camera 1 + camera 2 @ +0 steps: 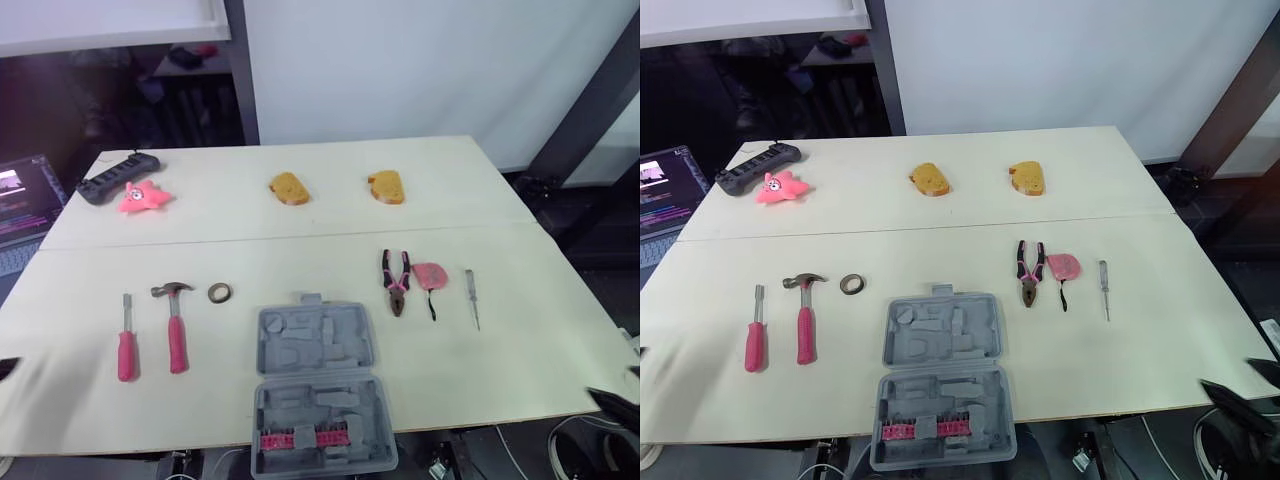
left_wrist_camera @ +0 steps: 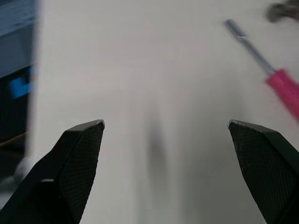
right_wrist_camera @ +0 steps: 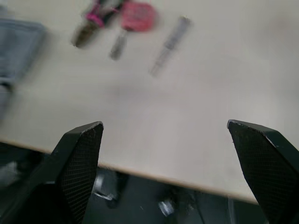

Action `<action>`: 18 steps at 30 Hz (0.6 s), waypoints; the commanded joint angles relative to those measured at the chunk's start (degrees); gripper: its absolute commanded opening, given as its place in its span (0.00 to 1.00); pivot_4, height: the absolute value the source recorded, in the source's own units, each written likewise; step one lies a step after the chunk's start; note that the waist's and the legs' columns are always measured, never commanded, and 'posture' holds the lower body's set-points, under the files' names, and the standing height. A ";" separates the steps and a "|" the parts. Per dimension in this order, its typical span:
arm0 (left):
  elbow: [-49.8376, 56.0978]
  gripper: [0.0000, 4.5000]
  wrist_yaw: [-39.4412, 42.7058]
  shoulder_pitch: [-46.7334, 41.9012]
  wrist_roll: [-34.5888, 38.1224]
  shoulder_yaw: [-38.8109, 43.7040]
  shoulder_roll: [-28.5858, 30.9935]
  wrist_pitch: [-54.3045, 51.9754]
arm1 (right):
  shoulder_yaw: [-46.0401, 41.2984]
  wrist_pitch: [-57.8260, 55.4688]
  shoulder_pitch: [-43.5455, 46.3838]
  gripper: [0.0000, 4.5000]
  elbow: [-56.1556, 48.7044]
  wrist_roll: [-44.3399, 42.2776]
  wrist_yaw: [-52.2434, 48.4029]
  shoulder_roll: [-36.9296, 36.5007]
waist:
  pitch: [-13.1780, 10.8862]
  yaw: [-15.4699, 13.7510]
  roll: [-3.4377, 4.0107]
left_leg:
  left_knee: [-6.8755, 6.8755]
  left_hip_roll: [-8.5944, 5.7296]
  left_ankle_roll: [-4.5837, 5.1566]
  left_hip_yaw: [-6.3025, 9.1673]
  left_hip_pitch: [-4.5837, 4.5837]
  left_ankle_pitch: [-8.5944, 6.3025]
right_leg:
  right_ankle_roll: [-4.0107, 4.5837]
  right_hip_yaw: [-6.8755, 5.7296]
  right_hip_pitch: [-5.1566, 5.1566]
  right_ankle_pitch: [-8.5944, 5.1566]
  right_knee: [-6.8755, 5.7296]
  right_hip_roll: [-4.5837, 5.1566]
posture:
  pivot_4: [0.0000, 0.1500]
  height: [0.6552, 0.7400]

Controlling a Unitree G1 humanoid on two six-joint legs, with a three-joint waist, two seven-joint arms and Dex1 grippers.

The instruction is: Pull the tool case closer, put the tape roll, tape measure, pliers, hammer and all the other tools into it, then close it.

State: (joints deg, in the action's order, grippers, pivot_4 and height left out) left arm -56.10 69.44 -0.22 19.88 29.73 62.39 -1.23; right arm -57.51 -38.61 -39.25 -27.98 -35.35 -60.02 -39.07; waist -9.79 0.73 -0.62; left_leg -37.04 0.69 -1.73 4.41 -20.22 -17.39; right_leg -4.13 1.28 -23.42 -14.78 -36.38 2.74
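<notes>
Grey plastic tool case (image 1: 318,385) open on pale plywood table (image 1: 300,235), between left gripper (image 2: 166,122) and right gripper (image 3: 164,122), both spread wide. Pink-handled screwdriver (image 2: 280,84) ahead of left gripper. Laptop (image 1: 25,200) text unreadable. White wall (image 1: 400,60) behind.

Left gripper (image 2: 166,123) and right gripper (image 3: 165,123) have black, cross-hatched, wedge-shaped fingers (image 2: 80,156).

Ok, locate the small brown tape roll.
Left eye view: tape roll sits left of centre, between the pink-handled hammer and the open grey tool case.
</notes>
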 commanded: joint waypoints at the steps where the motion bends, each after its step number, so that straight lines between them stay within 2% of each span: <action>1: 15.25 0.99 1.63 -0.76 2.38 -2.75 -2.34 -5.20 | 2.31 -2.95 2.91 1.00 -7.26 -5.19 4.88 -0.01 | 0.01 -0.09 -0.11 | -0.01 0.01 0.00 0.02 -0.01 0.00 | -0.01 0.00 -0.01 0.01 -0.02 -0.02 | 1.00 1.00; 4: 29.08 0.99 1.47 -3.83 2.70 -8.33 -5.25 -10.81 | 9.81 -7.93 9.53 1.00 -15.28 -12.61 10.12 -2.78 | 0.10 -0.13 -0.34 | -0.06 0.03 0.00 0.13 -0.04 0.00 | -0.15 -0.02 0.00 0.11 -0.02 -0.06 | 1.00 1.00; 7: 30.82 0.99 2.78 -12.04 -1.10 -15.74 -6.18 -10.67 | 18.73 -11.42 19.37 1.00 -18.89 -17.65 13.74 -7.88 | 0.07 -0.06 -0.28 | -0.16 -0.02 -0.01 0.10 -0.01 0.02 | -0.10 0.00 0.05 0.19 -0.02 -0.05 | 1.00 1.00; 9: 28.44 0.99 3.06 -16.76 -4.69 -19.99 -6.67 -7.36 | 24.33 -12.30 24.35 1.00 -19.28 -17.90 14.51 -10.60 | 0.08 -0.04 -0.30 | -0.15 -0.07 -0.01 0.10 -0.03 0.02 | -0.20 0.00 0.02 0.26 -0.01 -0.10 | 1.00 1.00; 12: 21.49 0.99 6.71 -24.25 -10.91 -26.95 -7.63 3.12 | 34.83 -12.26 32.21 1.00 -18.45 -16.06 14.75 -13.77 | 0.08 0.28 -0.29 | -0.08 -0.06 0.07 0.11 -0.07 -0.02 | -0.28 -0.02 -0.06 0.28 0.00 -0.16 | 1.00 1.00; 15: 10.11 0.99 14.45 -37.14 -18.40 -35.80 -9.66 11.61 | 49.83 -10.70 43.32 1.00 -14.79 -7.66 15.59 -14.55 | 0.04 0.15 -0.38 | -0.12 -0.06 0.23 0.11 -0.20 -0.10 | -0.30 -0.05 -0.20 0.29 -0.02 -0.17 | 1.00 1.00; 18: -0.11 0.99 17.24 -46.51 -24.71 -41.79 -11.90 19.13 | 57.39 -9.97 49.79 1.00 -12.50 -3.17 15.79 -14.03 | -0.02 -0.31 -0.42 | -0.30 -0.08 0.21 0.18 -0.31 -0.07 | -0.27 -0.12 -0.17 0.28 -0.01 -0.25 | 1.00 1.00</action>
State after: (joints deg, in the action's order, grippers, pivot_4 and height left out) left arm -51.95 85.06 -44.42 -1.64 -10.67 49.80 13.55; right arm -2.20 -49.52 9.78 -40.95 -40.92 -44.35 -53.00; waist -9.82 0.42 -1.04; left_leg -37.35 0.59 -1.52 4.60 -20.53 -17.45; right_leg -4.40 1.17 -23.57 -14.50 -36.38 2.51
